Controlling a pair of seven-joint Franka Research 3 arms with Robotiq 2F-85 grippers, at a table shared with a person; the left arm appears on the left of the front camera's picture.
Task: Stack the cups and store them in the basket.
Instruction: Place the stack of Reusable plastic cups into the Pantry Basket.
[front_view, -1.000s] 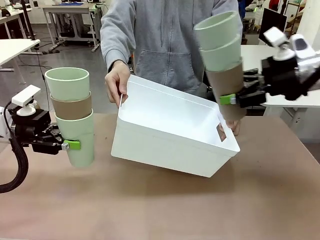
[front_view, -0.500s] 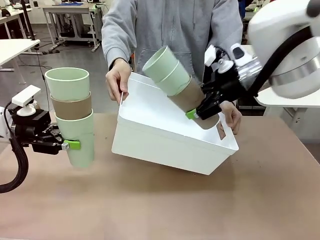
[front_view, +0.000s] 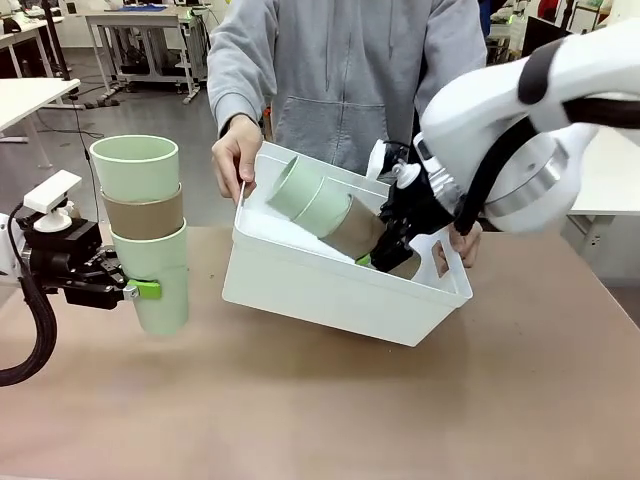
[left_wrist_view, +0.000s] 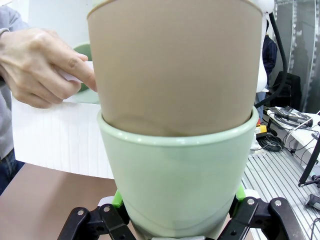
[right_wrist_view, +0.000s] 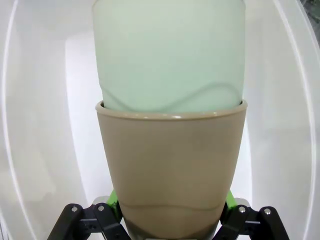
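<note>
The right tool (right_wrist_view: 170, 207) clamps a tan-based cup stack (front_view: 325, 205) slanted inside the white basket (front_view: 320, 290), which a person (front_view: 340, 70) tilts. The stack possibly isn't resting yet, so if released it could roll. The left tool (left_wrist_view: 177, 212) holds another cup stack (front_view: 145, 230) upright, far left.

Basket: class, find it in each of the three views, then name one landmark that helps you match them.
Front view: basket, centre, held tilted by the person.
Left wrist view: its white wall, left, behind the left stack.
Right wrist view: its inside, all around the right stack.
Landmark: the hand on its rim, in front and left wrist views.
</note>
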